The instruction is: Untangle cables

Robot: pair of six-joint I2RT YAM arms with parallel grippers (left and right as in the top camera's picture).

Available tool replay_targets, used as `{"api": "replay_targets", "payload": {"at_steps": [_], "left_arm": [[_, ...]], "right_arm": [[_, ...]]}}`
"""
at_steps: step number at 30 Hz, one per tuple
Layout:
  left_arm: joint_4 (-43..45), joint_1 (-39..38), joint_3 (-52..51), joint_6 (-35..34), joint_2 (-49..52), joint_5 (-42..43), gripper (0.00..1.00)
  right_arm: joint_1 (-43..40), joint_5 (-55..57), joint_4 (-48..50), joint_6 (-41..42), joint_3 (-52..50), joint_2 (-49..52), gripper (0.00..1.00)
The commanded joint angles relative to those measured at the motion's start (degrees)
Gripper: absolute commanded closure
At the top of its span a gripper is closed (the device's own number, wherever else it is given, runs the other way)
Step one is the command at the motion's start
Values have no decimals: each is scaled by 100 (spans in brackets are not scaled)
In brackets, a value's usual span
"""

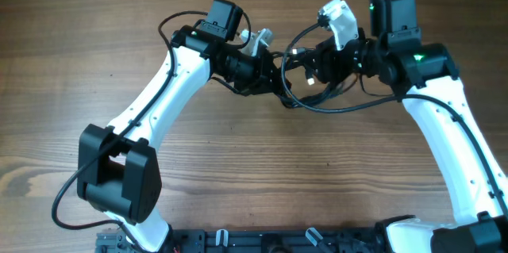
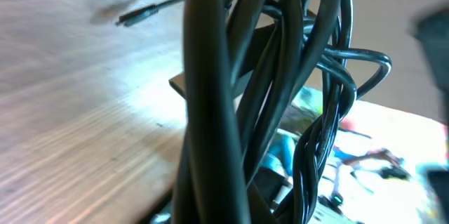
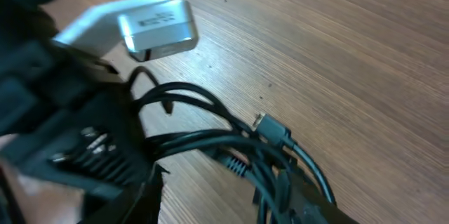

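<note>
The cables [image 1: 295,86] hang as a black tangle between my two grippers, above the middle of the wooden table. My left gripper [image 1: 270,69] is shut on the bundle. In its wrist view the thick black cords [image 2: 210,112] fill the frame and hide the fingers. My right gripper [image 1: 316,67] faces it from the right, open. In the right wrist view bare wood shows between its fingers [image 3: 151,182], and the cords [image 3: 210,140] run across onto the right-hand finger. A small plug [image 3: 270,129] sits in the tangle. One loose cord end [image 2: 137,15] hangs above the table.
A loop of cable [image 1: 349,108] sags toward the table below the right gripper. The left arm's silver wrist block [image 3: 158,24] is close in front of the right gripper. A black rack [image 1: 278,241] runs along the near table edge between the arm bases.
</note>
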Motion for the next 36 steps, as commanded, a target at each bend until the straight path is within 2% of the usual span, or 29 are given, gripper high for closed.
{"api": "replay_targets", "payload": {"at_steps": [1, 13, 19, 27, 30, 32, 36], "left_arm": [[20, 37, 7, -57, 0, 769, 96], [-20, 457, 7, 223, 0, 776, 96], [-188, 560, 7, 579, 0, 1047, 96], [-201, 535, 7, 577, 0, 1051, 96], [-203, 535, 7, 575, 0, 1071, 96], [-203, 535, 7, 575, 0, 1071, 96], [-199, 535, 7, 575, 0, 1067, 96]], "right_arm": [[33, 293, -61, -330, 79, 227, 47], [153, 208, -446, -1355, 63, 511, 52], [153, 76, -264, -1333, 26, 774, 59], [223, -98, -127, -1329, 24, 984, 60], [282, -96, 63, -1067, 24, 1064, 71], [282, -92, 177, -859, 24, 1078, 82], [280, -96, 437, -400, 26, 1073, 92]]}}
